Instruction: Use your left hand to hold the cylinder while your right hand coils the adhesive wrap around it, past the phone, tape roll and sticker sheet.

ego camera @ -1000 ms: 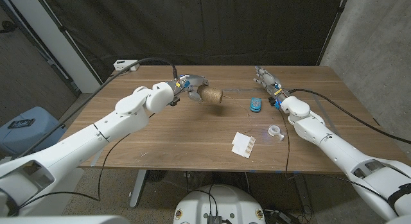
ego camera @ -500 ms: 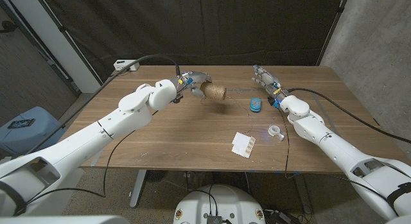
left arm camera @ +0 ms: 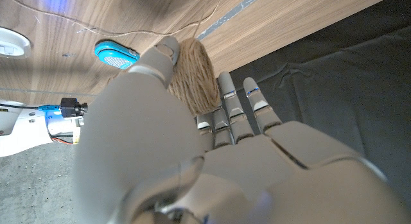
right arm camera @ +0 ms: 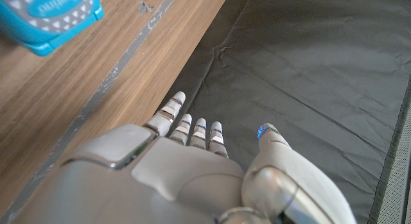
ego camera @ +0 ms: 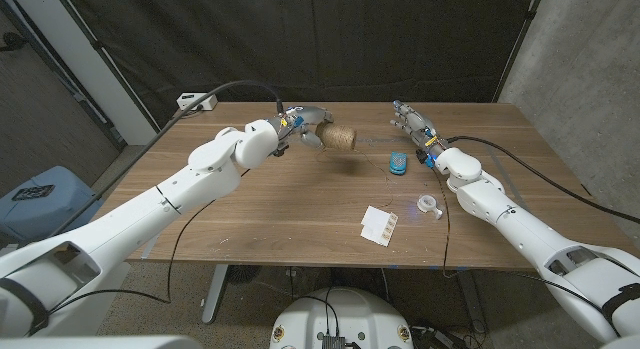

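- The left hand (ego camera: 300,129) is gripping the cylinder (ego camera: 338,139) in the upper middle of the head view, holding it lifted clear of the counter (ego camera: 290,209), lying on its side, with its shadow falling on the wood just below it.
- In the left wrist view the left hand's fingers (left arm camera: 232,110) are wrapping one side of the twine-covered cylinder (left arm camera: 192,73) while the thumb is pressing on the other side.
- The right hand (ego camera: 412,120) is sitting at the upper right of centre, near the counter's far edge, well apart from the cylinder.
- Its fingers (right arm camera: 192,131) are lying fairly straight and close together in the right wrist view, pointing past the counter edge toward the dark curtain (right arm camera: 308,63), and holding nothing.
- The phone (ego camera: 399,162), a small blue object, is lying just below the right hand and to the right of the cylinder.
- The tape roll (ego camera: 429,204), clear and small, is sitting right of centre beside the right forearm.
- The sticker sheet (ego camera: 379,225), white with small orange marks, is lying below centre, nearer the front edge.
- A thin strand is trailing across the wood beside the phone in the left wrist view.
- The counter is wooden with dark grain; the black curtain is hanging behind it, a grey wall is standing at the far right, and black cables are running along both arms.
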`<state>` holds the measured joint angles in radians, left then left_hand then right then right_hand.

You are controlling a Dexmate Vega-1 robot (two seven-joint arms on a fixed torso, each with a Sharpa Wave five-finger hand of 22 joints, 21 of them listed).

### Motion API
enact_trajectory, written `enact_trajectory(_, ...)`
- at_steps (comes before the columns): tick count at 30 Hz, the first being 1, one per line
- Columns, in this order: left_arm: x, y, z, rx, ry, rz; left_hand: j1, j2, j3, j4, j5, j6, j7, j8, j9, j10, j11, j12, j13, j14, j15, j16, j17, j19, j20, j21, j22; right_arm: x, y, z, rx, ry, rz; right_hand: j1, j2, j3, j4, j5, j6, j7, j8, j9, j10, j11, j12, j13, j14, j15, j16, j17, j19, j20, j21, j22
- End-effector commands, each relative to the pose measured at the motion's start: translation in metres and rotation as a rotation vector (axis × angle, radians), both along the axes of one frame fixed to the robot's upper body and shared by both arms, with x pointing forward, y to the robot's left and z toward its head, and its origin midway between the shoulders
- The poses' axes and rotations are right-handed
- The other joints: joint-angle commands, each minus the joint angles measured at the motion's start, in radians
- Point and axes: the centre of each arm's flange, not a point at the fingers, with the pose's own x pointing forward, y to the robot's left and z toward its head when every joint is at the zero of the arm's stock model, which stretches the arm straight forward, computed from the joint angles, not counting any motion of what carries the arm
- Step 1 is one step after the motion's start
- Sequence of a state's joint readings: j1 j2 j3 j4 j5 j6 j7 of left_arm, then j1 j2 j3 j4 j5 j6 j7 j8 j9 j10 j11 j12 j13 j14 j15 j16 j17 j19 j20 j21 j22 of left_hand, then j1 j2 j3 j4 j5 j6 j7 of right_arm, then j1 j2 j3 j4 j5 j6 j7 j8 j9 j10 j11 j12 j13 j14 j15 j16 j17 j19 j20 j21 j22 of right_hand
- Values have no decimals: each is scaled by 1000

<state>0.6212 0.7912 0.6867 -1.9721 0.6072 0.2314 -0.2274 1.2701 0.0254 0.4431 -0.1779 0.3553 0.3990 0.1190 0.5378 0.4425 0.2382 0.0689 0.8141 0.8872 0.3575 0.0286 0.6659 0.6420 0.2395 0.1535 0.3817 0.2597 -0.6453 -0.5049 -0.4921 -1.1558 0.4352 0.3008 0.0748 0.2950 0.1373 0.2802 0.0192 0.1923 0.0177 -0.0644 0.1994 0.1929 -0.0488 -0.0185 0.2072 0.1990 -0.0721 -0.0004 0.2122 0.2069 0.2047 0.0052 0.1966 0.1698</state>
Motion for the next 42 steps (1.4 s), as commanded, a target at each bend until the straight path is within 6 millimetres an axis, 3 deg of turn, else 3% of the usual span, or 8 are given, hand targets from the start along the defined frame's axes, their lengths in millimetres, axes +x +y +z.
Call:
enact_trajectory(1, -2, -9, 10, -25, -30, -18, -4, 34, 25, 18, 5, 26, -19, 179, 118, 58, -46, 7, 2, 7, -2, -4, 1, 0, -7, 5, 2, -1, 6, -1, -1, 11, 33, -2, 0, 3, -7, -2, 4, -3, 1, 3, 1, -2, 0, 4, 14, -10, 8, 2, 29, 1, 9, 5)
enact_trajectory(17, -5, -19, 21, -44, -57, -42, -5, 35, 26, 18, 10, 25, -20, 184, 117, 60, -47, 4, 5, 8, -6, -6, 2, -1, -7, 6, 0, -2, 16, 1, -2, 13, 16, 11, 8, 14, -20, -1, 19, 0, 6, 3, 24, -8, 7, 4, 23, -19, 8, -1, 41, -6, 11, 4)
enact_trajectory(20, -4, -20, 25, -54, -51, -47, -6, 36, 26, 19, 10, 24, -20, 184, 116, 60, -47, 3, 5, 8, -2, -5, 3, -3, -8, 6, -1, -2, 16, 0, -4, 23, 10, 49, 21, 38, -50, -1, 41, -1, 11, 3, 55, -8, 15, 5, 52, -33, 14, -6, 65, -21, 15, 4)
enact_trajectory(28, -1, -23, 29, -68, -45, -58, -9, 35, 25, 20, 12, 26, -21, 185, 112, 59, -47, 2, 7, 7, -4, -8, 3, -4, -8, 7, -2, 1, 17, -1, -29, 42, -3, 80, 29, 56, -75, -2, 69, -5, 19, 3, 88, -13, 22, 5, 74, -49, 19, -7, 82, -43, 16, 4)
enact_trajectory(38, 1, -29, 33, -74, -40, -71, -10, 35, 26, 20, 15, 33, -25, 188, 107, 62, -49, 1, 7, 10, -5, -9, 3, -4, -8, 8, -3, 8, 22, -1, -64, 56, 23, 92, 29, 63, -86, -5, 93, 3, 24, 3, 116, -13, 29, 6, 90, -56, 24, -6, 88, -60, 15, 4)
enact_trajectory(42, 1, -30, 36, -76, -44, -71, -17, 36, 23, 25, 15, 36, -25, 189, 103, 65, -50, -1, 6, 10, -5, -8, 5, -4, -10, 9, -3, 11, 23, -1, -71, 57, 23, 97, 31, 66, -92, -8, 128, 12, 33, 5, 143, -7, 34, 9, 113, -73, 33, -1, 122, -91, 24, 5)
